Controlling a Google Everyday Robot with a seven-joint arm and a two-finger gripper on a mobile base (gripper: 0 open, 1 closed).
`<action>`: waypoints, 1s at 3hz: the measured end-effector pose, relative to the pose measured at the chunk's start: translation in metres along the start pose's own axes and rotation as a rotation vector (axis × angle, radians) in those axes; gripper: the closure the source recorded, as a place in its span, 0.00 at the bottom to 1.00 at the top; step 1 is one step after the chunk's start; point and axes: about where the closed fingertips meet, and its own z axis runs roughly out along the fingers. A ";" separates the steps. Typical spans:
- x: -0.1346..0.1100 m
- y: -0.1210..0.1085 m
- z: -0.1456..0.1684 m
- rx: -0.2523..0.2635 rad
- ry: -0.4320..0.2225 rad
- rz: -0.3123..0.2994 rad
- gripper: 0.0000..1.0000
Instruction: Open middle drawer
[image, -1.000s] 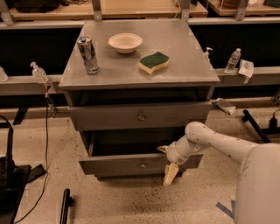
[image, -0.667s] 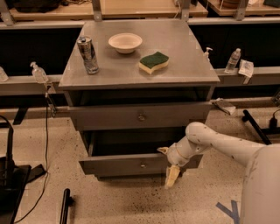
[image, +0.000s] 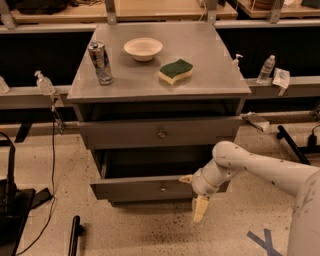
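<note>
Middle drawer (image: 135, 190) juts well out from the cabinet (image: 215, 65) front. The gripper (image: 194, 194) hangs low at the cabinet's right front corner, fingers spread apart, gripping nothing.

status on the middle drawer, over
Tool open, at right end of the middle drawer front. Middle drawer pulled well out. Nothing seen in its way.
</note>
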 end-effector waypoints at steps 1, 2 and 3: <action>-0.006 0.003 -0.003 0.020 -0.021 -0.016 0.00; -0.006 -0.018 -0.013 0.071 -0.025 -0.042 0.00; 0.002 -0.046 -0.025 0.113 -0.015 -0.042 0.00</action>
